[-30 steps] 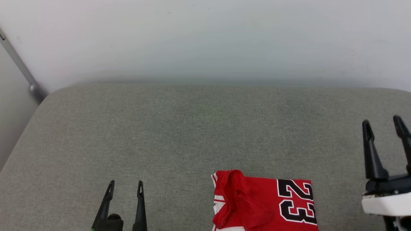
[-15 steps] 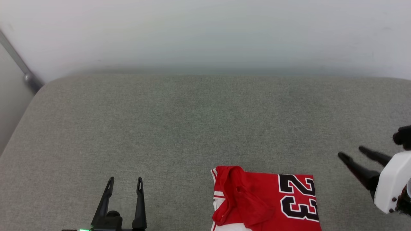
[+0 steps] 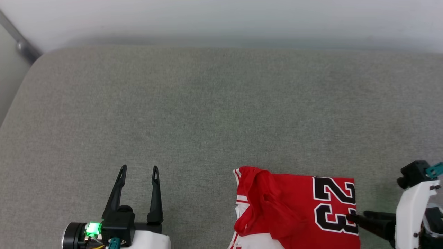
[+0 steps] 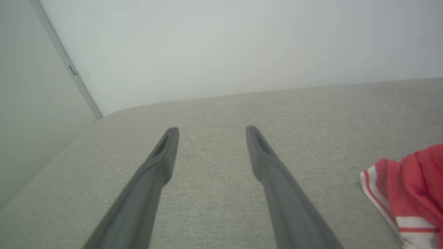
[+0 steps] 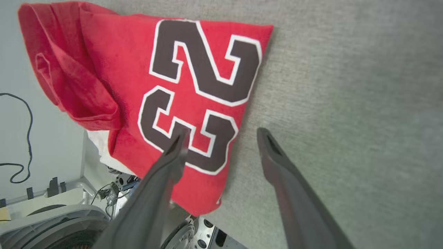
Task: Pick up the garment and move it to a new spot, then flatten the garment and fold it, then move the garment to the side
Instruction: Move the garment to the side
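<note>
The left pincer (image 3: 138, 169) is seen with its fingers apart and empty over the grey cushion (image 3: 207, 103). The folded garment (image 3: 287, 207) is laid well to its right. The numbered edge of the garment is straddled by the right pincer (image 5: 222, 135), which is also spread apart.

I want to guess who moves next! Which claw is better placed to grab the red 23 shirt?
Right. The right claw, open, straddles the jersey edge; the left claw sits apart over grey cushion.

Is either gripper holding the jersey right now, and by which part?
Nothing is held. The right gripper stands with jaws open astride the edge of the red jersey by the 23; the left gripper is open over the grey cushion.
</note>
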Controlling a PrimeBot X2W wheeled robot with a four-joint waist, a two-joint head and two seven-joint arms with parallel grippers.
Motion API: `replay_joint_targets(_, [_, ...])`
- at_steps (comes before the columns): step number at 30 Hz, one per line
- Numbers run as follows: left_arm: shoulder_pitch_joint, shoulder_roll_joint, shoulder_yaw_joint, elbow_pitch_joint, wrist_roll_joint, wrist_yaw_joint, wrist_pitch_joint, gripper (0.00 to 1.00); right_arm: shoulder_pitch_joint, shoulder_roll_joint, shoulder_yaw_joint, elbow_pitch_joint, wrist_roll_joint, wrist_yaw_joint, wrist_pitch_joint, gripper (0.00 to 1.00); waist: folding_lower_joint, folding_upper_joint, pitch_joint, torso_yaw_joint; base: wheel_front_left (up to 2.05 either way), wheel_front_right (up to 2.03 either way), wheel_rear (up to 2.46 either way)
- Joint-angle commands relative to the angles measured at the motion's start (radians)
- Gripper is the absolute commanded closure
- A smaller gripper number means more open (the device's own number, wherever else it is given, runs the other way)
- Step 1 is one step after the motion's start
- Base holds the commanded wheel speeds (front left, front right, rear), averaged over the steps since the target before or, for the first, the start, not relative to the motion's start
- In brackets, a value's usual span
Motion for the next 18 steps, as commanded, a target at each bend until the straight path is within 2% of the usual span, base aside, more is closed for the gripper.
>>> replay_joint_targets(1, [-0.023, -0.003, -0.003, -0.003, 0.005, -0.002, -0.002, 0.00, -0.008, 0.015, 0.014, 0.012, 0.012, -0.001, 0.002, 0.00, 0.0000, 0.0000, 0.045, 0.019, 0.00, 0.00, 0.00])
replay_joint_targets(8, [-0.066, -0.007, -0.013, -0.001, 0.009, -0.006, -0.002, 0.00, -0.033, 0.075, 0.086, 0.062, 0.059, -0.001, -0.015, 0.00, 0.0000, 0.0000, 0.108, 0.041, 0.00, 0.00, 0.00])
replay_joint_targets(13, [-0.084, -0.008, -0.018, 0.004, 0.011, -0.007, -0.002, 0.00, -0.040, 0.087, 0.169, 0.086, 0.085, -0.001, -0.007, 0.00, 0.0000, 0.0000, 0.129, 0.049, 0.00, 0.00, 0.00])
replay_joint_targets(14, [-0.085, -0.008, -0.019, 0.005, 0.011, -0.007, -0.002, 0.00, -0.041, 0.083, 0.183, 0.087, 0.089, -0.001, -0.009, 0.29, 0.0000, 0.0000, 0.131, 0.050, 0.00, 0.00, 0.00])
replay_joint_targets(15, [-0.086, -0.008, -0.019, 0.007, 0.011, -0.007, -0.002, 0.00, -0.045, 0.079, 0.194, 0.086, 0.091, -0.001, -0.016, 0.78, 0.0000, 0.0000, 0.132, 0.050, 0.00, 0.00, 0.00])
replay_joint_targets(16, [-0.088, -0.008, -0.020, 0.008, 0.011, -0.006, -0.002, 0.00, -0.052, 0.074, 0.204, 0.084, 0.092, -0.001, -0.021, 1.00, 0.0000, 0.0000, 0.133, 0.051, 0.00, 0.00, 0.00])
replay_joint_targets(18, [-0.089, -0.007, -0.019, 0.011, 0.011, -0.004, -0.002, 0.00, -0.066, 0.053, 0.210, 0.076, 0.097, -0.001, -0.041, 1.00, 0.0000, 0.0000, 0.129, 0.050, 0.00, 0.00, 0.00])
